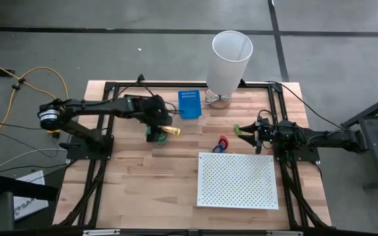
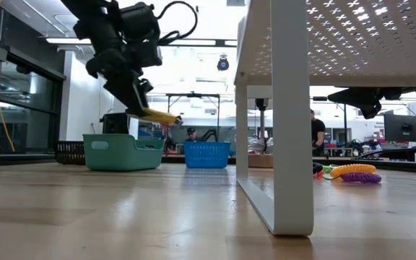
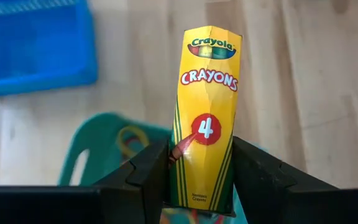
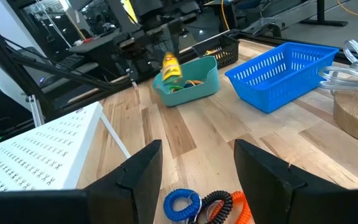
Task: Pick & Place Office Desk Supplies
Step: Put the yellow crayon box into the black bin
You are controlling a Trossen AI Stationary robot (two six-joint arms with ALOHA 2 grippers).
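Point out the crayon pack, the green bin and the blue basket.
crayon pack (image 3: 205, 118): left wrist view, front face.
green bin (image 4: 199, 86): right wrist view, front wall.
blue basket (image 1: 189, 103): high view, mesh floor.

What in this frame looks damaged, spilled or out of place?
Only the Crayola crayon box looks odd: held between the left gripper's fingers above the green bin, it is creased and dented along its front. Nothing looks spilled.

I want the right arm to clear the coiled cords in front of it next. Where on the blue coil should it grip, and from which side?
Judging from the right wrist view, grip the blue coil across its ring wall, coming straight down from above. It lies flat on the table, and the orange coil crowds one side. The right gripper is already open before it.
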